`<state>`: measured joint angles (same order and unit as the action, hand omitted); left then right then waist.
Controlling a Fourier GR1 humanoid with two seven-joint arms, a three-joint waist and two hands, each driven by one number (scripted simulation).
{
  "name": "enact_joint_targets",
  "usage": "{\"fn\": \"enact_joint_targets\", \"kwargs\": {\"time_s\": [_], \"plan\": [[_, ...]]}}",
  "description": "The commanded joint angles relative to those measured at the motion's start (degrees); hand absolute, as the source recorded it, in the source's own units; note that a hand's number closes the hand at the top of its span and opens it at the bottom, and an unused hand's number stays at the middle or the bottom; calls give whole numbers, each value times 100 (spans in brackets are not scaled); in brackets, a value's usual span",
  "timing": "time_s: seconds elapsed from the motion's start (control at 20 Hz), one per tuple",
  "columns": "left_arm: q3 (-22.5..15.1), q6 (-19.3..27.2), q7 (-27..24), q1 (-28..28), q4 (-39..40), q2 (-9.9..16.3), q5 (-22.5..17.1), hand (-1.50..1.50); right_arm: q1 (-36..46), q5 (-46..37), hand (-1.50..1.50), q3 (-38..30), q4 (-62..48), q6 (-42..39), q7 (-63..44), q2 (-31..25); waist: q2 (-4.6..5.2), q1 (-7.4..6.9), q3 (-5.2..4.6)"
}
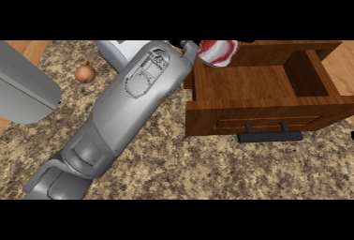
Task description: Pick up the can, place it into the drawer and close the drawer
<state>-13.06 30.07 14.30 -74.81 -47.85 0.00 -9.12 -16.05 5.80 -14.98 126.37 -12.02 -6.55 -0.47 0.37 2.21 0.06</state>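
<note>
Over the drawer's [259,101] back-left corner, the can [218,51] hangs by the left hand; fingers hidden, can't tell their state. Released here, it could clip the wall.

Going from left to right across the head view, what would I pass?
Grey panel → onion → grey forearm → red-and-white can → open wooden drawer, its dark handle in front.

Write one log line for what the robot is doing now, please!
phase: carrying can to drawer | can: red-white, at open drawer's back-left edge | robot hand: mostly hidden behind forearm | drawer: open, nothing visible inside | onion: on counter, left
</note>
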Motion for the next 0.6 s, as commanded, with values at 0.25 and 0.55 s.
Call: {"fn": "enact_joint_targets", "kwargs": {"time_s": [0.25, 0.55], "plan": [[-363, 216, -490, -945, 1340, 0, -699, 150, 401, 0, -150, -82, -350, 28, -33, -179, 31, 75, 3], [-726, 187, -521, -1181, 1796, 0, -1206, 150, 693, 93, -150, -178, -424, 70, -187, -300, 43, 135, 6]]}}
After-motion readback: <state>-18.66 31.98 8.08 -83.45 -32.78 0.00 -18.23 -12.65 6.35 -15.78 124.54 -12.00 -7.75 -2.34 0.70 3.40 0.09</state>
